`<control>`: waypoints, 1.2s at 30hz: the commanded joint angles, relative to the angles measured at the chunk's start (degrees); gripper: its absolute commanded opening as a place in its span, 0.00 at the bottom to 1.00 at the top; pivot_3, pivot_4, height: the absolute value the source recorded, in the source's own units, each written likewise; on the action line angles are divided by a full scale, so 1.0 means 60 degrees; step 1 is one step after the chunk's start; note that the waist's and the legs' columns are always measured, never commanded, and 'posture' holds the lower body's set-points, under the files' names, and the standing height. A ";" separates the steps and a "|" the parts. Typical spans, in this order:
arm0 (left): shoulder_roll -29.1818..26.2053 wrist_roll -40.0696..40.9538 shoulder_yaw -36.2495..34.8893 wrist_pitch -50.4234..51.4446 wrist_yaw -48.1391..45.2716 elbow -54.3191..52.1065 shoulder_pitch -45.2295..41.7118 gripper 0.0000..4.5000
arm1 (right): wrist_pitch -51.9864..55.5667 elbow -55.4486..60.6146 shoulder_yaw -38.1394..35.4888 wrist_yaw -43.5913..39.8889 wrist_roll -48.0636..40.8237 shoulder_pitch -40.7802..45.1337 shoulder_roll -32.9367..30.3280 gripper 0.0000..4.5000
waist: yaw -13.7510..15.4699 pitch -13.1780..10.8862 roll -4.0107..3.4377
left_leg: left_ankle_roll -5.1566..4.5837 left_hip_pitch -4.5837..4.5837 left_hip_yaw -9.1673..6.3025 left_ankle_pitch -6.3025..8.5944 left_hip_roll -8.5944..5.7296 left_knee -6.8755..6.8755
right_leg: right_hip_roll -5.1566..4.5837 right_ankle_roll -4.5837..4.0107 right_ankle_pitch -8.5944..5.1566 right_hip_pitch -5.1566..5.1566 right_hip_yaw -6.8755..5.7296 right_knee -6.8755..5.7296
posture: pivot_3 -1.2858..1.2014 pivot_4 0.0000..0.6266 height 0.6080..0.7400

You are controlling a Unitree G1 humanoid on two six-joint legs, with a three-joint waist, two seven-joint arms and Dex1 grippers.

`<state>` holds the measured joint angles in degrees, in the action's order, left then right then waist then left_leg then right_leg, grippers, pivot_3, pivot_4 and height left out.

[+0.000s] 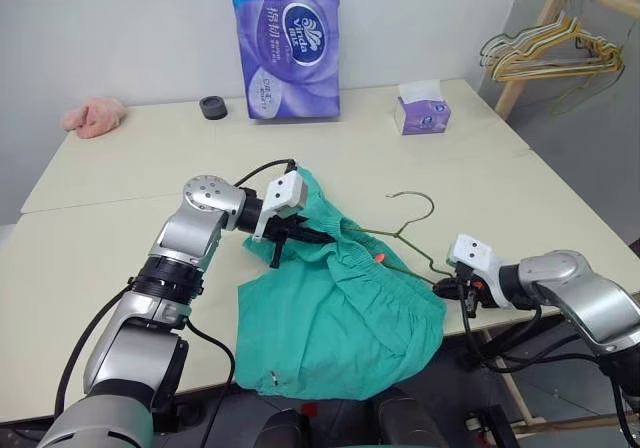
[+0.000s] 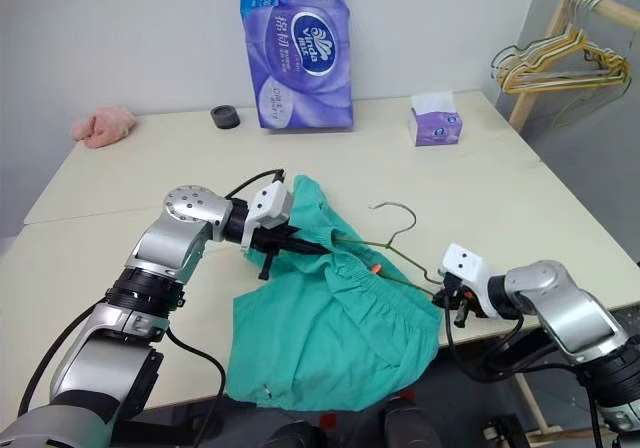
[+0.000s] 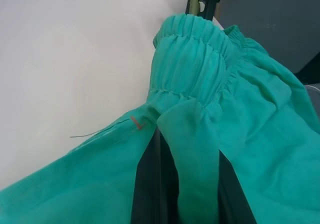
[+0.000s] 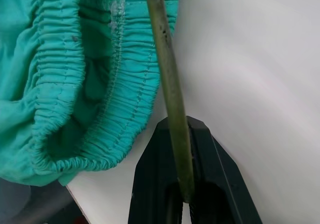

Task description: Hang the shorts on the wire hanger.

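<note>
Teal-green shorts (image 1: pixel 340 318) droop off the desk's (image 1: pixel 120 238) near edge at centre frame, gathered waistband bunched, small orange bit showing. My left fingers (image 1: pixel 300 234) are clamped on the waistband. Thin grey-bronze wire hanger (image 1: pixel 405 233) runs lower right to upper left into the waistband, hook up; my right fingers (image 1: pixel 452 288) pinch its wire.

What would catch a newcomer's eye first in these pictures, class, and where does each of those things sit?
The teal shorts stand out first, draped over the near edge of the pale table, with the left gripper pinching their cloth. Next, the thin wire hanger lies partly under the waistband, its end clamped by the right gripper. Behind, a tall purple tissue pack stands by the wall.
</note>
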<state>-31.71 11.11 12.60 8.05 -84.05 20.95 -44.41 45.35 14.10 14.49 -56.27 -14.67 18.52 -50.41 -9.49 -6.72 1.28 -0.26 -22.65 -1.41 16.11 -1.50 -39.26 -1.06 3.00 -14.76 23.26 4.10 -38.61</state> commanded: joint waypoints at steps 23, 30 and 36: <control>-0.0638 0.0277 -0.0512 -0.0045 -0.1175 0.1125 -0.1527 0.61 | -0.0726 0.0771 -0.0264 -0.0205 0.0301 0.0671 -0.0291 0.00 | 0.0019 0.0002 -0.0003 | -0.0001 -0.0042 -0.0028 0.0003 -0.0001 -0.0071 | -0.0001 0.0000 0.0000 0.0010 -0.0018 -0.0015 | 0.43 0.09 1.00; -0.1236 0.0730 0.0792 -0.0143 -0.1408 0.1451 -0.2142 0.84 | -0.1205 0.0891 -0.0087 -0.0288 0.0789 0.0735 -0.0553 0.00 | -0.0025 0.0003 -0.0004 | -0.0001 -0.0042 -0.0021 0.0003 -0.0002 -0.0077 | 0.0001 0.0001 -0.0004 0.0017 -0.0019 -0.0032 | 0.43 0.09 1.00; -0.1478 0.1011 0.1803 -0.0791 -0.1408 0.1450 -0.2064 1.00 | -0.1481 0.1018 0.0011 -0.0346 0.1111 0.0778 -0.0678 0.00 | -0.0028 0.0003 -0.0004 | -0.0001 -0.0043 -0.0020 0.0003 -0.0002 -0.0080 | 0.0000 -0.0001 -0.0005 0.0018 -0.0008 -0.0034 | 0.42 0.09 1.00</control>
<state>-40.03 15.95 22.63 5.17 -92.15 30.04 -55.46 37.93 18.13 14.87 -57.56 -8.79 21.53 -53.59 -9.66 -6.70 1.25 -0.26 -22.91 -1.53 16.13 -1.51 -39.74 -1.06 2.99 -14.79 23.38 4.05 -38.82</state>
